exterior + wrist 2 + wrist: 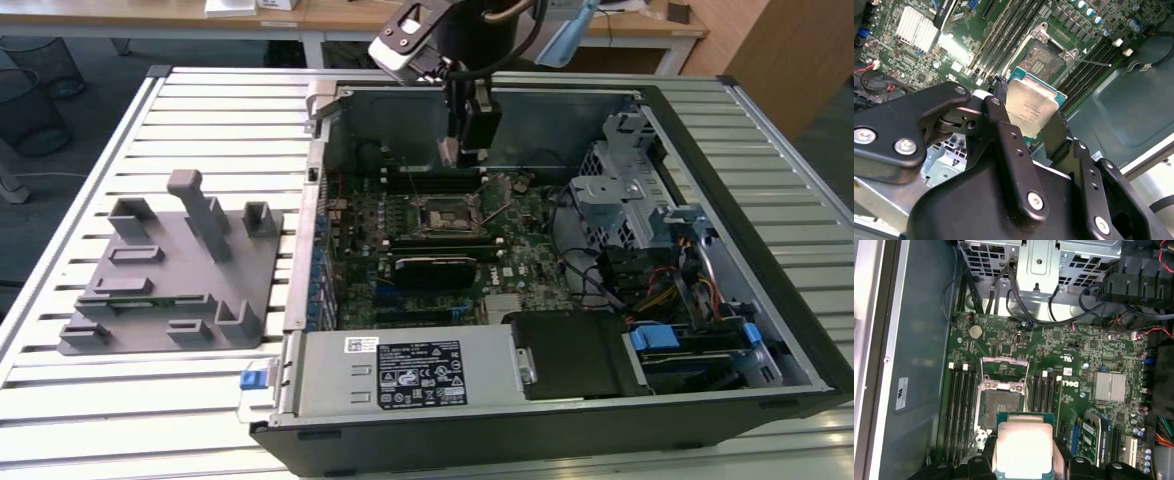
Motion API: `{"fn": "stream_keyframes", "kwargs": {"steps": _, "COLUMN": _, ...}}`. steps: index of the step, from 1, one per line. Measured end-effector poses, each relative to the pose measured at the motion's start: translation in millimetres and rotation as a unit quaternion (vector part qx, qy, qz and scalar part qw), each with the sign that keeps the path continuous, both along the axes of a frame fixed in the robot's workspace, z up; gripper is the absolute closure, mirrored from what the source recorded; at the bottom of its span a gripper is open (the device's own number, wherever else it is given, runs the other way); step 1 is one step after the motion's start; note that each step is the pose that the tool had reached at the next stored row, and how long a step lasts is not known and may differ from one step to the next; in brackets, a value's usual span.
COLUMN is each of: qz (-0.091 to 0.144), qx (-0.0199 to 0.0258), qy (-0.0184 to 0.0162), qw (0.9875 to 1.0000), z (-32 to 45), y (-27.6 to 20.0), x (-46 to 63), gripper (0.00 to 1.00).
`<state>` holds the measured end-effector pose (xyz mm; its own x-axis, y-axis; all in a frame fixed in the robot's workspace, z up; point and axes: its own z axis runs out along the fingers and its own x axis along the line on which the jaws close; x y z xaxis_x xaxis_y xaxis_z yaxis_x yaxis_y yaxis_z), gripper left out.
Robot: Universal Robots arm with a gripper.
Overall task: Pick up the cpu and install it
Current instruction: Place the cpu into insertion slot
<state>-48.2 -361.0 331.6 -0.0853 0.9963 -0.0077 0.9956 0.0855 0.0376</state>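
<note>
We see the cpu [1024, 447] clamped between the two black fingers of the pincer [1024, 462], its pale metal top facing the first wrist view. Its near edge is cut off by the frame there. In the second wrist view the fingers [1004, 135] cover two opposite edges of the chip. From the exterior view the pincer hangs inside the open computer case [561, 110], and the chip between its fingers is hard to make out; we think it is the thin sliver at the tips.

The cpu is held in the air above the motherboard [1084, 355], close to the black socket [1002, 402] and not seated in it. The socket lies bare, with its metal frame [1004, 371] swung up beyond it and memory slots [961, 410] on either side. A thin metal lever [1094, 62] stands out beside the socket.

The case lies on its side on the slatted worktop [200, 110]. It holds the motherboard, a silver heatsink [1110, 386], a metal drive cage [621, 190], bundled cables [654, 290] and a grey power supply [400, 375]. Towards the exterior view's left, well apart from the pincer, a grey plastic tray [174, 270] with upright posts rests on the worktop. We cannot tell what its slots contain.
</note>
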Motion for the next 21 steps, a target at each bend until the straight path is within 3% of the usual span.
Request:
{"fn": "stream_keyframes", "kwargs": {"steps": 13, "qz": -0.01, "qx": 0.0004, "qy": 0.0001, "qw": 0.9999, "z": -23.0, "y": 14.2, "x": 0.1, "gripper": 0.47}}
{"fn": "stream_keyframes", "kwargs": {"steps": 21, "qz": -0.013, "qx": 0.0003, "qy": 0.0009, "qw": 0.9999, "z": -37.4, "y": 14.9, "x": 0.3, "gripper": 0.47}}
